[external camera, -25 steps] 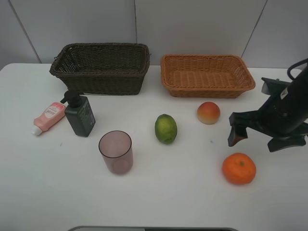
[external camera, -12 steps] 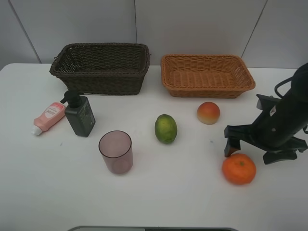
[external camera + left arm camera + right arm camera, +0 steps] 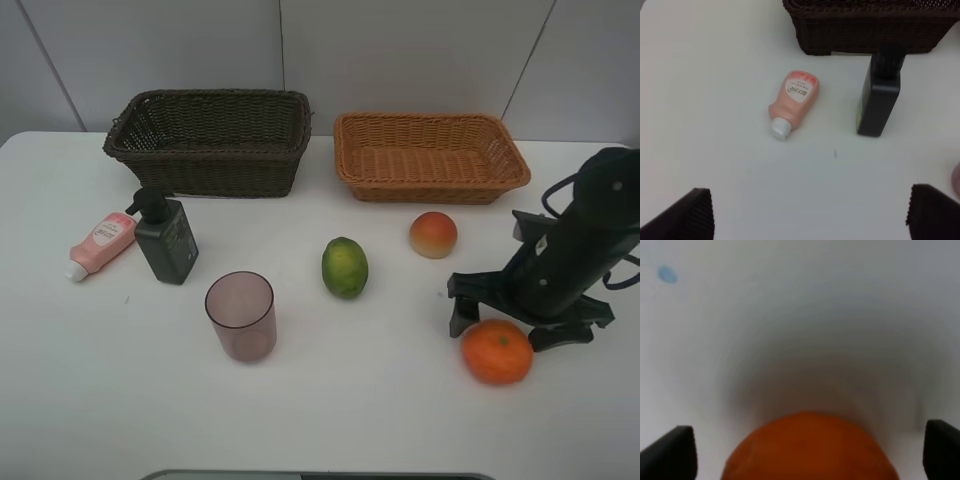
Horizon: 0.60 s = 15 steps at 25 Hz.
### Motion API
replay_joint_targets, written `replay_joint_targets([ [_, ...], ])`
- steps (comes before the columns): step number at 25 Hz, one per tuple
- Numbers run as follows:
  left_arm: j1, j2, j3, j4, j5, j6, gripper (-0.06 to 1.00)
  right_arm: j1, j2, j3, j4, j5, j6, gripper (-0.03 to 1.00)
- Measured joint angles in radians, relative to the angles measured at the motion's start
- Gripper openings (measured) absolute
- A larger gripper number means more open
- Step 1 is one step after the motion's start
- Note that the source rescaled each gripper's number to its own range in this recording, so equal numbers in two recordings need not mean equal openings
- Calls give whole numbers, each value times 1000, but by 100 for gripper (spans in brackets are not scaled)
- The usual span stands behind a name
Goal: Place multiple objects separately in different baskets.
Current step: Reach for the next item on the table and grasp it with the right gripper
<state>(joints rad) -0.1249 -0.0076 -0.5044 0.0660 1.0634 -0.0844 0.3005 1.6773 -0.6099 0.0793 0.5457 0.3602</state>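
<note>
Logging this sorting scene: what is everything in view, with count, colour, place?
Deep basket: 1, dark brown, back left.
Shallow basket: 1, orange-tan, back right.
Tube: 1, pink, far left.
Pump bottle: 1, dark green, beside the tube.
Cup: 1, translucent pinkish, front left.
Lime: 1, green, centre.
Peach-like fruit: 1, red-yellow, before the shallow basket.
Orange: 1, orange, front right.
Left tool: 1, black, open, near the tube.
Right tool: 1, black, open, over the orange.

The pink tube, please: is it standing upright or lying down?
Lying down: the pink tube rests lengthwise on the table, beside the upright pump bottle.
</note>
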Motion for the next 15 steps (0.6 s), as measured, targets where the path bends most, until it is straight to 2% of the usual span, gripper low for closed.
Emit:
replay_joint_targets([
  [12,0,0,0,0,0,0,99,8,63,-7,5,-5,15,100],
  [15,0,0,0,0,0,0,99,8,65,-7,1,-4,17,91],
])
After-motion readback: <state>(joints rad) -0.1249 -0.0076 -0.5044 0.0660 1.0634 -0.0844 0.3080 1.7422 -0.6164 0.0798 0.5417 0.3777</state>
